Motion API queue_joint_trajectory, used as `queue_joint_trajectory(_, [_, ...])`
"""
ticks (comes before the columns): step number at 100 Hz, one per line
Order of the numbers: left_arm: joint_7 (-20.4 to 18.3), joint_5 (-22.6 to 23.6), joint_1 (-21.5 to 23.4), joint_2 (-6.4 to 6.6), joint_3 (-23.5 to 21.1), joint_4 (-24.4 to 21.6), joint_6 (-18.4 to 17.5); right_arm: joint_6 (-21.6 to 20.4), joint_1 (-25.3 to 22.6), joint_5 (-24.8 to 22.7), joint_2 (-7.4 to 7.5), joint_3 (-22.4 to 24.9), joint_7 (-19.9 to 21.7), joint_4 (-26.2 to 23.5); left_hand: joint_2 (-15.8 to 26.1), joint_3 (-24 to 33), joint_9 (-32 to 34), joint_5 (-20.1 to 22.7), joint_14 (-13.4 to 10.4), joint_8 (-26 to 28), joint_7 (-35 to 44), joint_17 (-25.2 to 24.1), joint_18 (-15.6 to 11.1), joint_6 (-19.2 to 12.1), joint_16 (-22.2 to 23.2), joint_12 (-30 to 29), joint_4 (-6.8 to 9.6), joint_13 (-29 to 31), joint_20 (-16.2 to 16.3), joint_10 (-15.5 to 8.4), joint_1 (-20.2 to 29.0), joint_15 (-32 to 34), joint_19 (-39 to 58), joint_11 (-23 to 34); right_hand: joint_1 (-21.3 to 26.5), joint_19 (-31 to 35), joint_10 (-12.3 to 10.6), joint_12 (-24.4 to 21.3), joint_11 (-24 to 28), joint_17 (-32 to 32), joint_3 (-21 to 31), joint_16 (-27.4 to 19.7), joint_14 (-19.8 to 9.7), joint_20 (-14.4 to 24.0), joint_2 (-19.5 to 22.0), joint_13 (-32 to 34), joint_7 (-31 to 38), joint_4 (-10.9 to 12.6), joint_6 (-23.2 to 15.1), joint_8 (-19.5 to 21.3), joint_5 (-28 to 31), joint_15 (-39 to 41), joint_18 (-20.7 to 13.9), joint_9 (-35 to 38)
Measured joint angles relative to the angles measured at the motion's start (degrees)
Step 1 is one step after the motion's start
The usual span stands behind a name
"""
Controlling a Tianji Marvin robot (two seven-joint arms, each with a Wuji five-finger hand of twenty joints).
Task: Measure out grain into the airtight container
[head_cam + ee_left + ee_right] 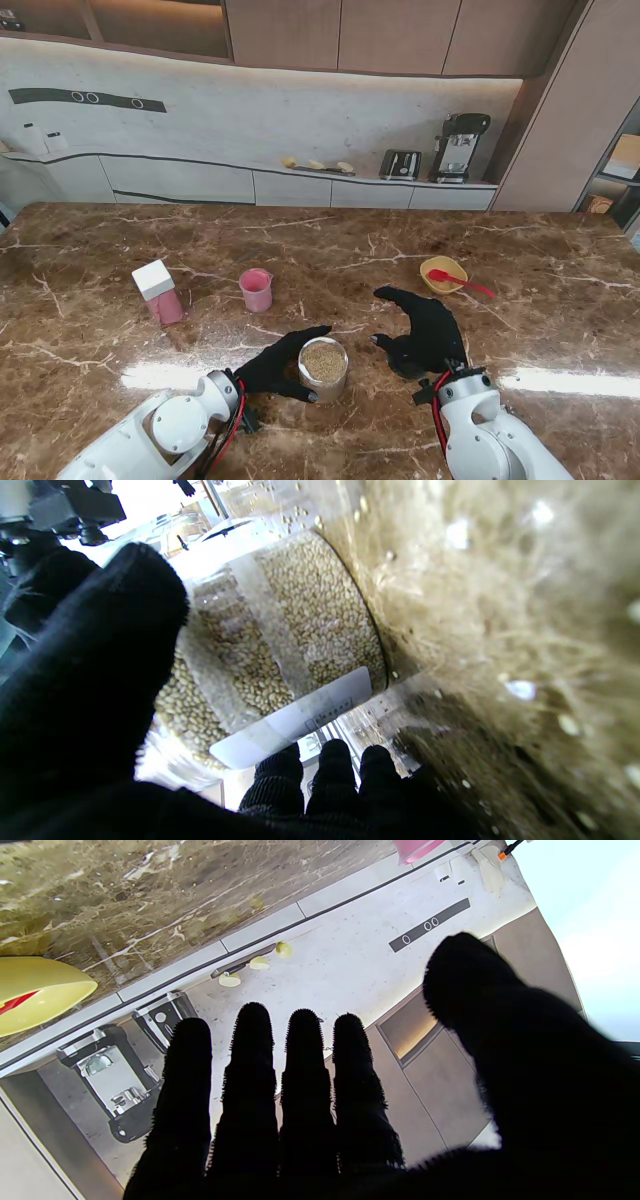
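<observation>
A clear round jar [324, 365] [300, 630] filled with tan grain stands near the table's front middle, its top uncovered. My left hand [270, 372] [85, 690] is open around it, thumb on the near side and fingers on the far side. My right hand [428, 330] [300, 1100] hovers just right of the jar, fingers spread and holding nothing. A small pink cup [256, 289] [415, 847] stands farther back. To its left is a pink container with a white lid [158, 292].
A yellow bowl [443, 273] [40, 990] with a red spoon [462, 284] sits beyond my right hand. The brown marble table [320, 235] stretches wide. Behind it, a counter carries a toaster [400, 164] and a coffee machine [458, 147].
</observation>
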Motion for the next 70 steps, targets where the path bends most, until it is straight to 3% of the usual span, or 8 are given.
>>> queue_joint_trajectory(21, [-1.01,-1.55,-1.78,-0.06,1.57,1.51,-0.36,0.53,0.03,0.05,0.04,-0.21,0.63,-0.02,0.00,-0.07,-0.36,0.00,0.00,1.57,0.01,-0.88,-1.01,-1.26,-3.49,-0.13,0.00,-0.04,-2.26,2.00,0.01,-0.08,-2.16,-2.16,0.00,0.00,0.00,0.00,0.00,-0.01,0.00,0.00,0.00,0.00,0.00,0.00,0.00,0.04,-0.01,0.00,0.01,0.00,0.01,0.01])
queue_joint_trajectory(27, [-1.12,-1.80,-2.21,-0.13,1.92,1.93,-0.58,0.80,0.04,0.07,0.05,-0.26,0.88,-0.05,0.04,-1.03,-0.36,0.00,0.00,6.42,1.27,-0.90,-1.04,-2.05,-4.75,-0.32,0.00,-0.10,-3.64,2.10,0.06,-0.10,-2.46,-2.16,0.00,0.00,0.00,0.00,0.00,0.00,0.00,0.00,0.00,0.00,0.00,0.00,0.00,0.06,-0.01,0.00,0.01,0.00,0.01,0.01])
queue_joint_trajectory(43, [-1.11,-2.35,-2.99,-0.45,2.58,3.05,-1.34,2.90,0.06,0.07,0.15,-0.59,1.61,-0.28,0.15,-1.54,-0.36,0.01,0.00,18.04,13.17,-0.98,-1.08,-7.03,-6.99,-0.34,0.00,-0.14,-9.00,2.21,0.17,-0.82,-3.43,-2.17,0.00,-0.75,0.00,0.00,0.00,-0.54,0.00,0.00,0.00,0.00,0.02,0.00,0.00,0.45,-0.01,0.00,0.01,0.00,0.01,0.01])
queue_joint_trajectory(54, [-1.03,-2.44,-3.20,-0.63,2.70,3.44,-1.62,5.62,0.10,-0.42,0.26,-0.79,2.63,-0.45,0.76,-1.78,-0.36,1.18,0.00,20.78,21.33,-0.98,-1.09,-9.20,-7.59,-0.35,0.00,-0.15,-10.09,2.28,0.29,-0.82,-3.43,-2.17,0.00,-0.93,0.00,0.00,0.00,-1.24,0.00,0.00,0.00,0.00,0.02,-1.18,0.00,0.46,-0.01,0.00,0.01,-0.24,0.01,0.01])
queue_joint_trajectory(59, [-0.93,-2.44,-3.20,-0.70,2.70,3.51,-1.68,6.91,0.10,-1.09,0.39,-0.79,3.54,-0.61,1.14,-1.89,-0.36,2.07,0.00,21.38,22.96,-0.98,-1.09,-9.70,-7.67,-0.35,-0.77,-0.15,-10.54,2.30,1.22,-0.82,-3.44,-2.17,0.00,-1.48,0.00,0.00,0.00,-1.55,0.00,0.00,0.00,0.00,0.02,-0.68,0.00,0.47,-0.01,0.00,0.01,-0.48,0.01,0.01])
queue_joint_trajectory(70, [-0.44,-2.40,-3.13,-0.89,2.69,3.69,-1.82,8.77,0.04,-2.71,0.72,-0.73,4.91,-0.98,1.14,-2.54,-0.36,2.77,0.00,21.96,24.75,-0.98,-1.09,-9.73,-7.71,-0.35,-0.85,-0.15,-10.76,2.38,1.68,-0.82,-3.44,-2.18,0.00,-2.25,0.00,0.00,0.00,-2.25,0.00,0.00,0.00,0.00,0.03,-1.44,0.00,0.47,-0.01,0.00,0.01,-0.64,0.01,-0.01])
